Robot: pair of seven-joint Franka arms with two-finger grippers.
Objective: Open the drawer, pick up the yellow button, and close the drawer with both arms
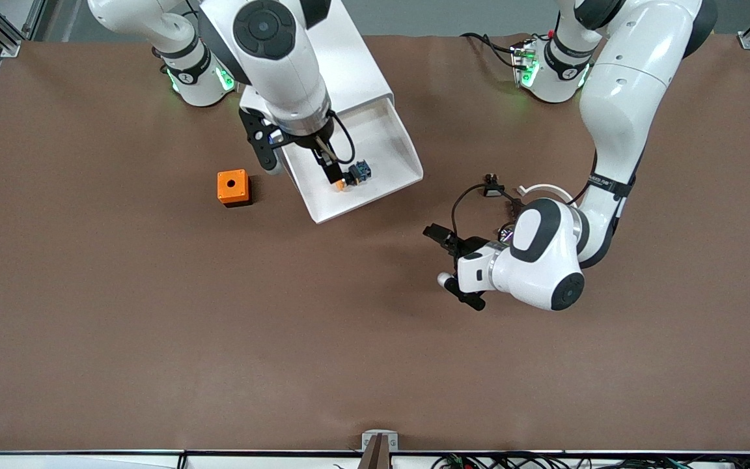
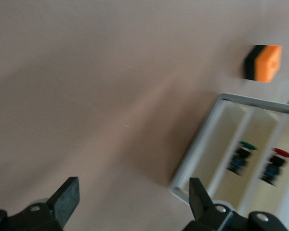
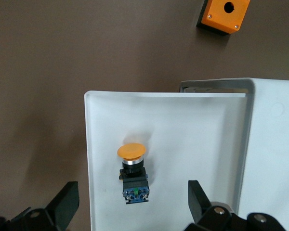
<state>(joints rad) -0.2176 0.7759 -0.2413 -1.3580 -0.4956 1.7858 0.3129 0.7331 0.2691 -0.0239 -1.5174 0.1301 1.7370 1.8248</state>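
On the brown table [image 1: 153, 312], the white pulled-out drawer [image 1: 401, 156] holds the tiny orange-capped button [image 1: 349, 179]. The right gripper [image 1: 329, 170] hovers over it, jaws wide and seemingly empty; the left gripper [image 1: 453, 267] waits, spread, empty.

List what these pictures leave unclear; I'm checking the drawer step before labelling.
- Front view: the cabinet is largely covered by the right arm, so its lower drawers cannot be counted.
- Front view: the right pincer partly covers the button in the open drawer.
- Left wrist view: the left pincer points at blurred, unidentifiable drawer contents.
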